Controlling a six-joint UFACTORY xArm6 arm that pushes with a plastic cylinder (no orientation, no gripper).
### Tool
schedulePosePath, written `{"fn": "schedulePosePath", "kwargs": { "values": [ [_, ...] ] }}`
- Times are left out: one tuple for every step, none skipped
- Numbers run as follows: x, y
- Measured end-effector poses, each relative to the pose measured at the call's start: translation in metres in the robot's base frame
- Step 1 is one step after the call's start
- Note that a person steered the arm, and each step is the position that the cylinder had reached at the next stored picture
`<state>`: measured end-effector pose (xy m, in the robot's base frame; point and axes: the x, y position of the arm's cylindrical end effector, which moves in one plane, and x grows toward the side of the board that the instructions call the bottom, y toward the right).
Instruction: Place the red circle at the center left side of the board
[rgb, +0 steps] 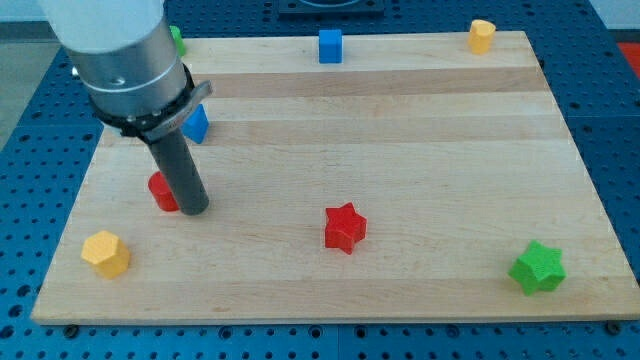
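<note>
One dark rod comes down from the grey arm at the view's upper left, and my tip (195, 211) sits on the board (400, 150) near its left edge, about midway between the top and bottom edges. It is a bare rod with no jaws, so nothing opens, closes or pinches. The red circle (161, 191) lies just to the view's left of the tip, partly hidden behind the rod and seemingly touching it, close to the left edge. A blue block (197, 124) sits just above, toward the top edge, partly covered by the arm. A yellow block (106, 253) rests near the bottom left corner. A green block (177, 39) peeks out by the top left corner. A blue cube (330, 46) stands at the middle of the top edge, a yellow block (482, 35) at the top right corner. A red star (345, 227) lies near the centre, toward the bottom edge, and a green star (538, 267) near the bottom right corner.
</note>
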<state>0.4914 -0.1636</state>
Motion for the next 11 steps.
{"fn": "schedulePosePath", "kwargs": {
  "values": [
    [-0.019, -0.015],
    [-0.021, -0.033],
    [0.0, -0.033],
    [0.001, -0.045],
    [-0.007, -0.057],
    [-0.019, -0.06],
    [-0.032, -0.072],
    [-0.048, -0.085],
    [-0.054, -0.087],
    [-0.054, -0.083],
    [-0.054, -0.054]
  ]
}}
